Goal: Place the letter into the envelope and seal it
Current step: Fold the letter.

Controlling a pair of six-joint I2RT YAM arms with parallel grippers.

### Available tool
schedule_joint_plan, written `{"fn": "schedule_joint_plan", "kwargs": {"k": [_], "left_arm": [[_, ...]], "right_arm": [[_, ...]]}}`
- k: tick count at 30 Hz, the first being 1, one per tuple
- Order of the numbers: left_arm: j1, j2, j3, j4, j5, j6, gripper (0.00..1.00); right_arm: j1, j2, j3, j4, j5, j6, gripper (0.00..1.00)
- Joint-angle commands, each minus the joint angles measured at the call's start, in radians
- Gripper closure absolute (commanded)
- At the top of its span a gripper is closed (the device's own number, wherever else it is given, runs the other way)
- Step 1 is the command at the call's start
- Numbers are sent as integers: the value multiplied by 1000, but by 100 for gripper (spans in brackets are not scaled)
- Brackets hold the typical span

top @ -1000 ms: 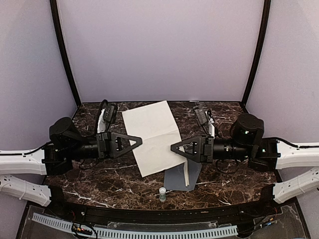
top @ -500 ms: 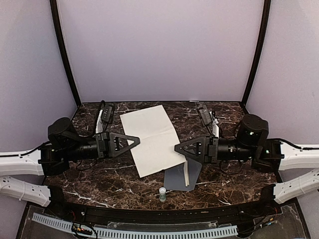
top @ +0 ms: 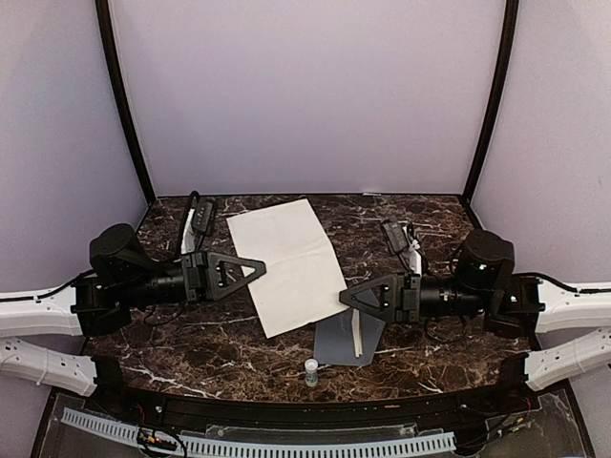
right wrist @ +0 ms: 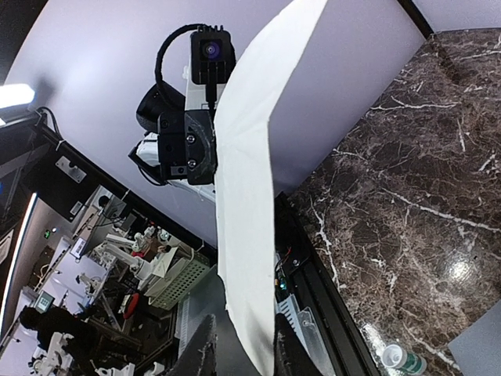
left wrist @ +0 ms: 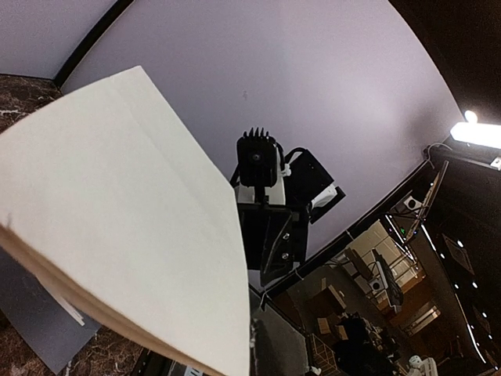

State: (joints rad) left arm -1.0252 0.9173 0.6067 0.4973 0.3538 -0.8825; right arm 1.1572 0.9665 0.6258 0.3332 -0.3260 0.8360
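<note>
Over dark marble tabletop (top: 420, 218), lilac walls (top: 305, 95): left claw (top: 260, 268) clamps letter (top: 291, 262); right claw (top: 346, 299) astride it, grip unclear.

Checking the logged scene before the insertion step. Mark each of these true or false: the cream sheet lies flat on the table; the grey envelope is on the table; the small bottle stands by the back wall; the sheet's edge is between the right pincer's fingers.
1. The cream paper sheet lies flat on the table. False: it is lifted off the table, with the left pincer shut on its left edge.
2. The slate-grey paper envelope lies on the dark marble table. True.
3. The small white-and-green bottle stands by the back wall. False: it stands at the table's near edge, in front of the envelope.
4. An edge of the sheet sits between the fingers of the right pincer. True.
</note>
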Motion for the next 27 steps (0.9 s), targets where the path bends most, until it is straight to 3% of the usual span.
{"fn": "schedule_joint_plan", "kwargs": {"k": [1, 7, 15, 16, 18, 21, 27], "left_arm": [[9, -23, 32, -3, -1, 17, 100], [15, -26, 31, -11, 4, 17, 100], [26, -38, 29, -34, 17, 17, 100], [26, -37, 29, -37, 27, 19, 100], [28, -34, 29, -43, 45, 23, 100], [29, -26, 32, -44, 90, 30, 100], [29, -13, 48, -33, 177, 39, 100]], "right_arm": [[16, 16, -12, 57, -22, 14, 82], [19, 24, -9, 59, -11, 12, 99], [21, -5, -15, 52, 4, 0, 100], [21, -7, -8, 47, 2, -5, 98], [21, -9, 5, 34, -2, -19, 76], [21, 1, 35, 27, -10, -39, 63], [21, 55, 97, 33, -26, -78, 59]]}}
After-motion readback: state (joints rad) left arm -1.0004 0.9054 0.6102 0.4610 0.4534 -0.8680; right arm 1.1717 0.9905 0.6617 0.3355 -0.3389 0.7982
